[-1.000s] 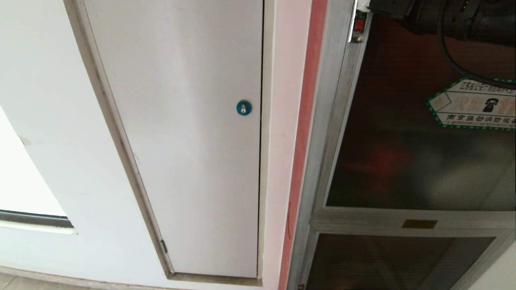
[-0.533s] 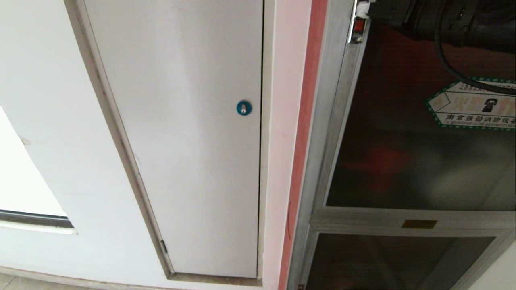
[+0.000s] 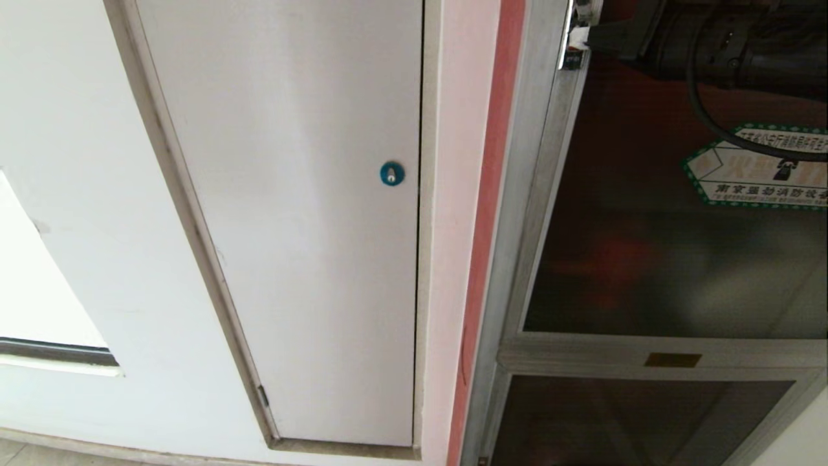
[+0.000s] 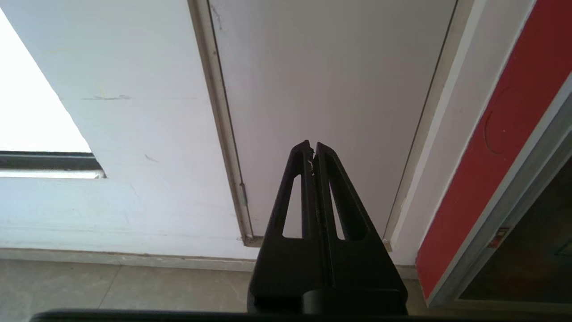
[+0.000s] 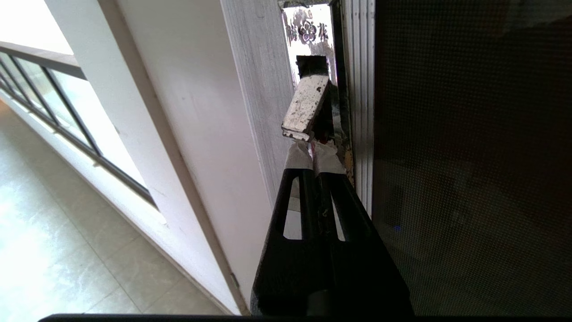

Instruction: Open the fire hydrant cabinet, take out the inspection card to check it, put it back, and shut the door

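Observation:
The fire hydrant cabinet's silver frame [image 3: 521,226] runs down the right of the head view. Its door [image 3: 647,259] is dark tinted glass with a green-edged hexagonal sticker [image 3: 757,171]. My right gripper [image 3: 582,35] reaches in from the top right to the door's upper left corner. It is shut, its white-taped fingertips [image 5: 308,156] pressed against the foot of the small metal latch flap [image 5: 307,107], which tilts outward; a red sliver shows between the tips. My left gripper [image 4: 313,145] hangs shut and empty low by the white door. The inspection card is hidden.
A plain white door [image 3: 291,226] with a round blue lock [image 3: 391,173] fills the wall left of the cabinet, past a red strip [image 3: 485,226]. Below the glass door sits a lower dark panel [image 3: 634,421] with a small orange label [image 3: 673,360]. Tiled floor [image 5: 53,232] lies beneath.
My right arm has shifted down in the head view, and its taped tip now covers the red latch that showed before. The door and the left arm have not moved.

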